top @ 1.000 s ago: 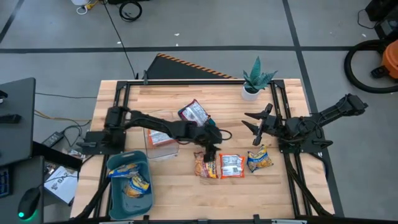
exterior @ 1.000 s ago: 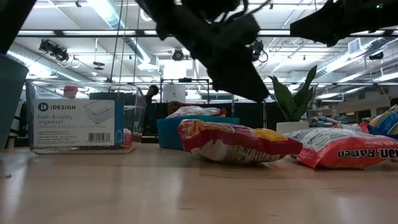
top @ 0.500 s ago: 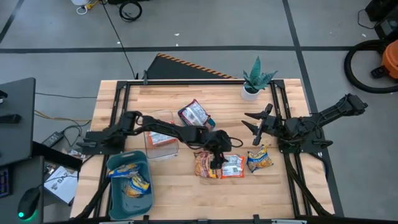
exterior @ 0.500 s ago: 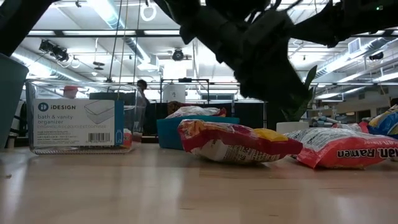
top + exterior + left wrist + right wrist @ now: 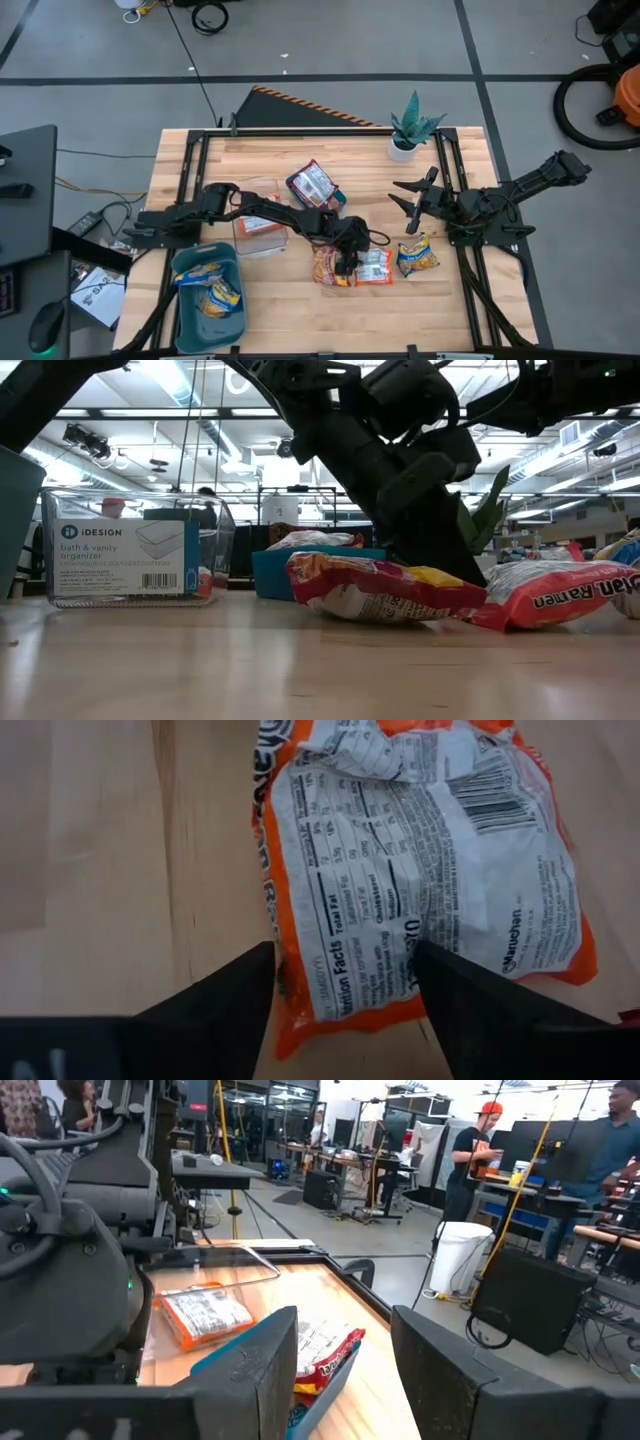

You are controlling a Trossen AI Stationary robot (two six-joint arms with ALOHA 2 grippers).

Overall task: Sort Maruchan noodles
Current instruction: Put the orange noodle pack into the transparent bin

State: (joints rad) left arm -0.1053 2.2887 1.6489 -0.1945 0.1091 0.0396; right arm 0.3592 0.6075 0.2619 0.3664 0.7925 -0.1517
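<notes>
My left gripper [image 5: 349, 262] is open and down at the table between a red-and-yellow packet [image 5: 330, 265] and an orange packet [image 5: 373, 268]. In the left wrist view its fingers [image 5: 215, 1005] stand on either side of one end of the orange packet [image 5: 420, 870], which lies flat with its white printed back up. A yellow-and-blue packet [image 5: 417, 255] lies flat to the right. My right gripper [image 5: 413, 205] is open and empty, raised over the table's right side. My left gripper points down over the orange packet's end [image 5: 340, 1005], one finger at each side of it. One finger [image 5: 255, 975] meets the packet's edge in the picture; I cannot tell whether it touches. The packet lies on the table.
A clear organizer box [image 5: 258, 228] holds an orange packet. A teal bin [image 5: 186, 300] at the near left holds yellow-and-blue packets. A teal tray [image 5: 337, 196] bears a red-and-white packet [image 5: 312, 183]. A potted plant [image 5: 410, 130] stands at the far right.
My left gripper has gone toward the table's right and near edges and come down to the table between the two packets. In the low view the orange packet has shifted a little and tilted.
</notes>
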